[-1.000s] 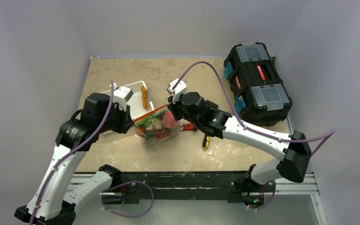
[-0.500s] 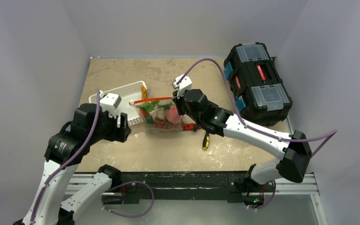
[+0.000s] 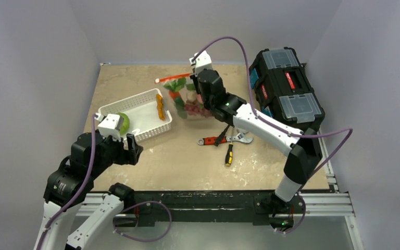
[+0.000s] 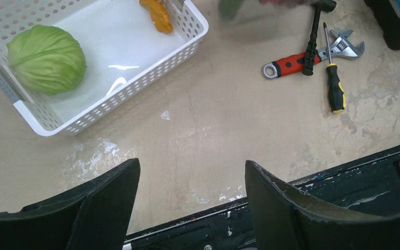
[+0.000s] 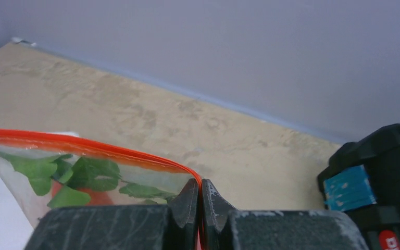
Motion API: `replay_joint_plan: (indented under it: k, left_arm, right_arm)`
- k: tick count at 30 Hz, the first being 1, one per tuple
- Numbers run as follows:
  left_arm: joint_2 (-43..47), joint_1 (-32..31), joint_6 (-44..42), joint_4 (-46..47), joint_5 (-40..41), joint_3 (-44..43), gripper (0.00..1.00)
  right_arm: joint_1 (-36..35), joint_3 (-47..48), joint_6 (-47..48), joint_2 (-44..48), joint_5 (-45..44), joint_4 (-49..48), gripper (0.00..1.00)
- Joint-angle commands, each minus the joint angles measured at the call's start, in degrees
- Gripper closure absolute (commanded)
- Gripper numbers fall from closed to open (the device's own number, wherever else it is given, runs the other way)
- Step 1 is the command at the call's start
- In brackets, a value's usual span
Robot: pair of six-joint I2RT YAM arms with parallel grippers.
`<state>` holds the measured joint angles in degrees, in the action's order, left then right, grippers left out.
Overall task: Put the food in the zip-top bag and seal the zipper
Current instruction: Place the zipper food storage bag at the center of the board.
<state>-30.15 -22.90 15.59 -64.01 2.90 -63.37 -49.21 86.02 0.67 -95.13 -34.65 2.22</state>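
The clear zip-top bag (image 3: 183,99) is held up over the far middle of the table. Leafy greens (image 5: 83,174), dark red grapes (image 3: 192,108) and other food show through it. Its red-orange zipper (image 5: 83,143) runs left from my right gripper (image 5: 202,182), which is shut on the strip's right end (image 3: 191,76). My left gripper (image 4: 191,164) is open and empty, high over the left part of the table. A green cabbage (image 4: 47,58) and a small orange piece (image 4: 159,10) lie in the white basket (image 4: 198,26).
A red-handled wrench (image 4: 291,62), a black hammer (image 4: 312,36) and a yellow-and-black screwdriver (image 4: 335,86) lie together right of centre. A black toolbox (image 3: 285,91) fills the far right. The basket (image 3: 151,99) stands at the left.
My left gripper opened, let go of the bag and drew back a little. The right arm carried the bag from the table's middle toward the back wall.
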Motion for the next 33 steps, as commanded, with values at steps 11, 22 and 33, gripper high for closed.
replay_joint_plan:
  k: [11, 22, 33]
  left_arm:
    - [5.65, 0.22, 3.21, 2.85, -1.41, 3.16, 0.27]
    - [6.61, 0.22, 4.54, -1.20, -2.54, -1.95, 0.26]
    - [8.35, 0.22, 6.69, -1.80, -2.62, -2.46, 0.26]
  right_arm:
    - [5.06, 9.65, 38.09, -16.06, -6.42, -29.26, 1.00]
    - [-5.45, -2.76, 27.01, -22.97, -6.27, -26.52, 1.00]
    - [-4.00, 0.90, 0.07, -16.09, 24.61, 0.58, 0.55]
